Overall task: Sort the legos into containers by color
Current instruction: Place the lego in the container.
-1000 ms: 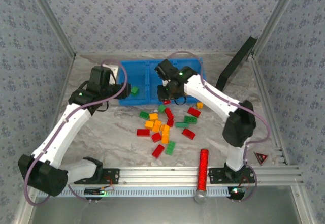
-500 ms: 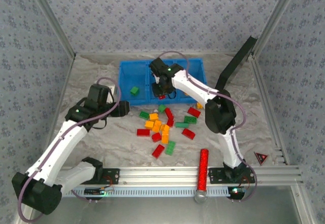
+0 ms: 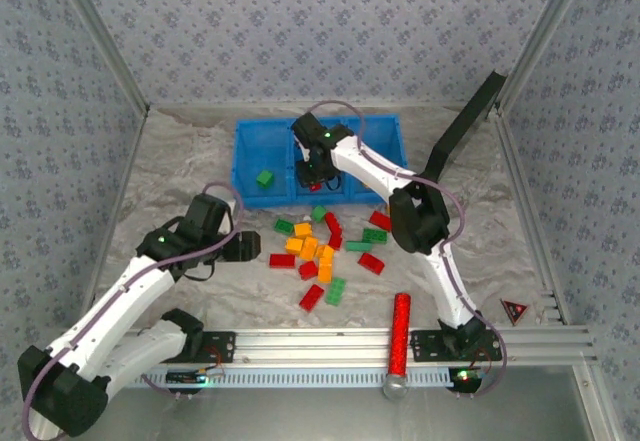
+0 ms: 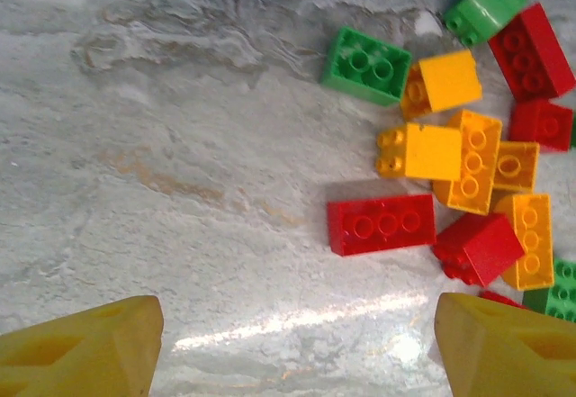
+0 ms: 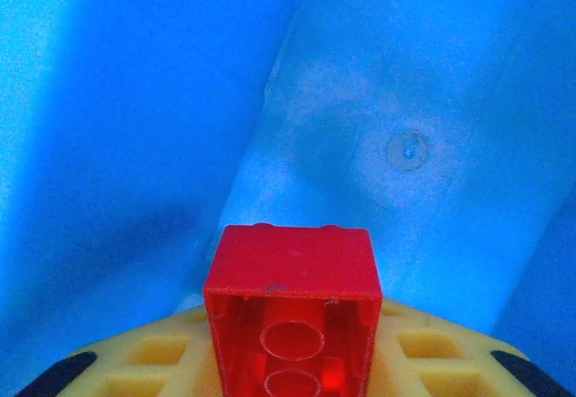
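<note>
Red brick (image 5: 292,307) was gripped by the right fingers (image 5: 432,352) over the middle compartment of the blue tray (image 3: 244,151), evidently for dropping apart from the green brick (image 3: 264,177), while the left fingers (image 4: 81,343) were held open above the loose bricks (image 4: 468,163) on the bench (image 4: 180,145).

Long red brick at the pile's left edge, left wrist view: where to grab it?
Pinch the long red brick across its two long sides, coming straight down. It lies flat, studs down, with table showing along both; its right end crowds another red brick.
</note>
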Available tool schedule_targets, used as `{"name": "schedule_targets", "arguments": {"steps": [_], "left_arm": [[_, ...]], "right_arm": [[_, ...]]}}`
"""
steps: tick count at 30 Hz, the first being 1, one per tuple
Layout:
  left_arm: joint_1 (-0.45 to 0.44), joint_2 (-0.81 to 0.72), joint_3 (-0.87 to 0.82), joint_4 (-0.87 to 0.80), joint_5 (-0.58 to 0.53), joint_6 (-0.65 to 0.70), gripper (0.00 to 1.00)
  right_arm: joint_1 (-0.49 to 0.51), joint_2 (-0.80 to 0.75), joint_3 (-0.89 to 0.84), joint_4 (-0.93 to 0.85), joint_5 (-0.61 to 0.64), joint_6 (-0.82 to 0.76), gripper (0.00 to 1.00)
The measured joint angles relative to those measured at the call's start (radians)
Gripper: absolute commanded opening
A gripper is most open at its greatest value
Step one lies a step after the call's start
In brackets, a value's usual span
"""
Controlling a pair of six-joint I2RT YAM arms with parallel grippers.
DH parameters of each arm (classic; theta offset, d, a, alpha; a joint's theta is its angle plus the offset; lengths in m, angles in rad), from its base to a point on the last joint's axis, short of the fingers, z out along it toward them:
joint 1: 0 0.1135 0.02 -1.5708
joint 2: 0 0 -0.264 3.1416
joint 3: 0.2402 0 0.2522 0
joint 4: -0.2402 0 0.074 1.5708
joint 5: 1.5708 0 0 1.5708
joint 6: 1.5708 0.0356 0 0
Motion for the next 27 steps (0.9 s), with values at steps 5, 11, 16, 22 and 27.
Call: {"name": "schedule_targets", "arguments": {"steps": [5, 11, 16, 22, 27], "left_arm": [[-0.017, 0.045, 0.007, 0.002, 0.024, 0.024, 0.80], [-0.072, 0.143, 0.027, 0.005, 0.045, 0.092, 0.84], [-0.085, 0.248, 0.047, 0.028, 0.048, 0.091, 0.89], [-0.156, 0.355, 0.045, 0.106, 0.062, 0.031, 0.91], [-0.184, 0.420, 0.045, 0.158, 0.068, -0.017, 0.92]], "right_arm": [[-0.016, 0.010, 0.000, 0.002, -0.013, -0.003, 0.44], [-0.023, 0.010, 0.000, 0.008, -0.025, -0.011, 0.49], [-0.023, 0.009, 0.000, 0.008, -0.036, -0.018, 0.51], [-0.021, -0.044, -0.021, 0.005, -0.049, -0.035, 0.53], [-0.011, -0.212, -0.116, -0.002, -0.064, -0.064, 0.55]]}}
